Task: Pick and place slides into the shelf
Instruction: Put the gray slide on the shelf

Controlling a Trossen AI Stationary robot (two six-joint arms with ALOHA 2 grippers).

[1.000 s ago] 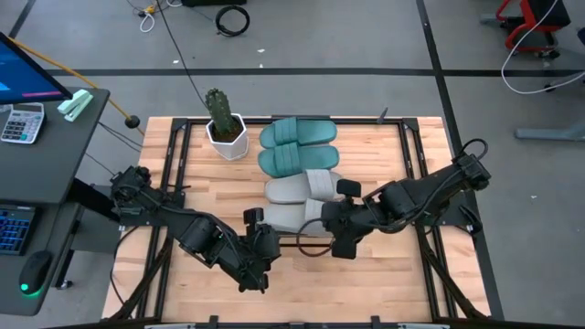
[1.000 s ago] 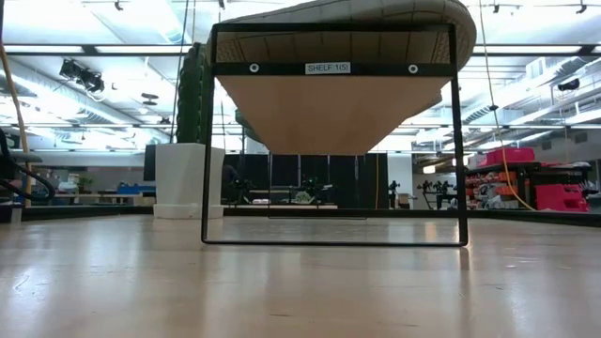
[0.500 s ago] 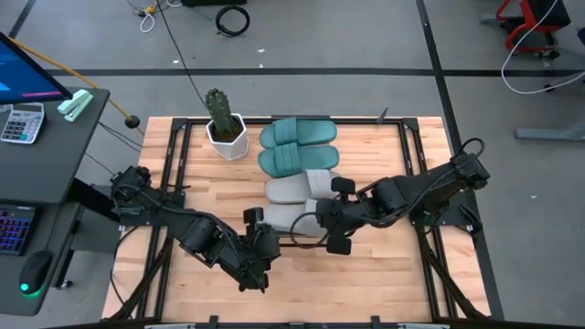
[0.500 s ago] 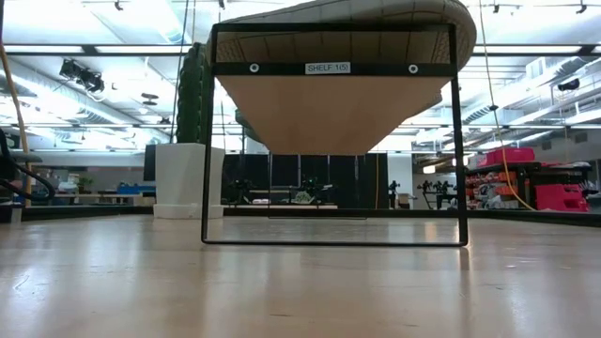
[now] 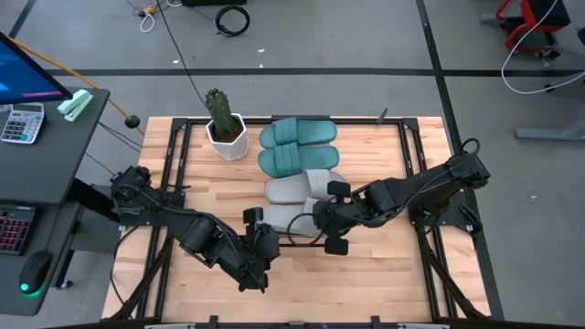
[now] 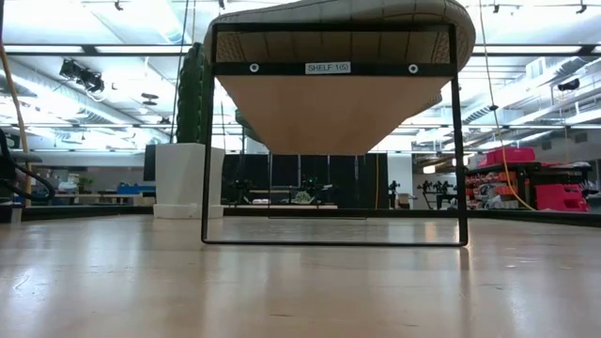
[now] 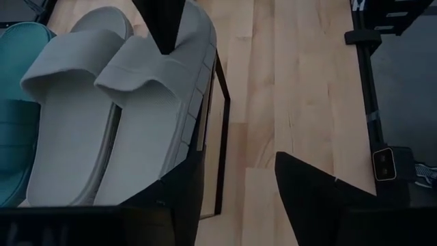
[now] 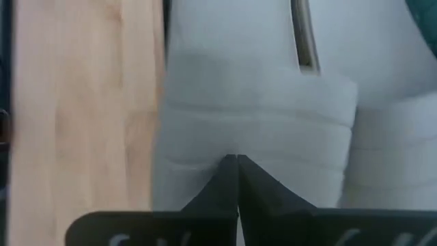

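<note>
Two teal slides (image 5: 298, 133) (image 5: 294, 158) and two grey slides (image 5: 300, 188) (image 5: 285, 217) lie side by side on the shelf (image 6: 333, 103), soles down. The shelf is a wood board in a black frame. My right gripper (image 5: 320, 221) is shut, with its tips (image 8: 237, 159) at the near grey slide (image 8: 252, 123). My left gripper (image 5: 270, 239) hovers open just off the shelf's near end. In its wrist view the fingers (image 7: 235, 188) stand over bare table beside the black frame (image 7: 222, 137). The near grey slide (image 6: 347, 14) overhangs the shelf's near end. My right gripper has its shut fingertips (image 8: 232, 167) on the ribbed strap (image 8: 256, 140) of the near grey slide. It comes slanting down from above and from the table's right. The slide lies flat on the shelf. The touch itself is hidden under the tips.
A potted cactus (image 5: 224, 126) stands at the far left of the table, beside the teal slides. Bare plank table (image 5: 366, 274) lies near the front edge. Left of the table is a dark desk with a calculator (image 5: 22, 122).
My right gripper has sunk and gone toward the table's left, coming in over the near grey slide's strap. The slides lie where they lay.
</note>
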